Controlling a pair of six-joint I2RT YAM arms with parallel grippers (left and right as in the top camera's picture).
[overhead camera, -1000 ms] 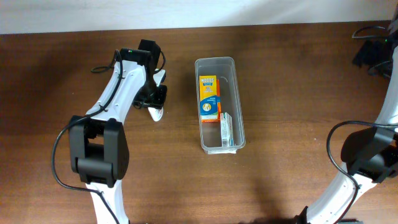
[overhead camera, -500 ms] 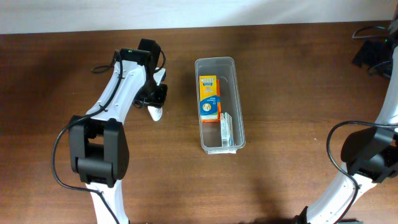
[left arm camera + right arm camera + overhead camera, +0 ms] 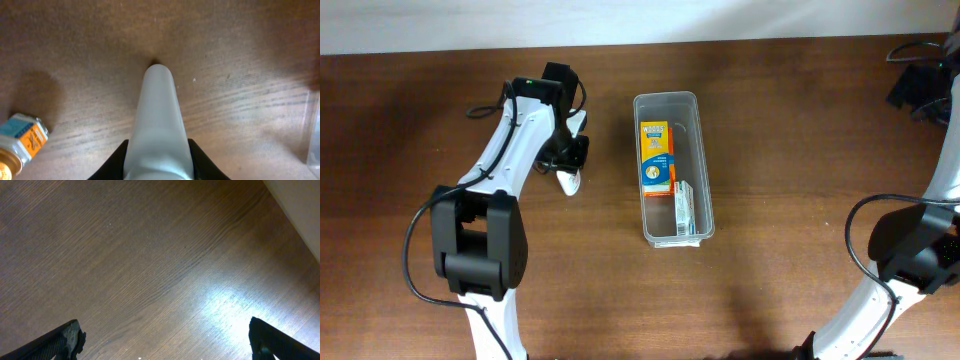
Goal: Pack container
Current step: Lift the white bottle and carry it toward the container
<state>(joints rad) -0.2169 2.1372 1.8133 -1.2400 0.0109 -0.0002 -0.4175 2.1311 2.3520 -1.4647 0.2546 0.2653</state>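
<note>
Holding small white item (image 3: 691, 140), wood tbl (image 3: 800, 150) (white wall (image 3: 620, 20) behind)

Overhead light is even and soft, the right wrist view has white glare on the table (image 3: 225, 305), and the left wrist view is hazy, its gripper (image 3: 157, 85) out of focus.
</note>
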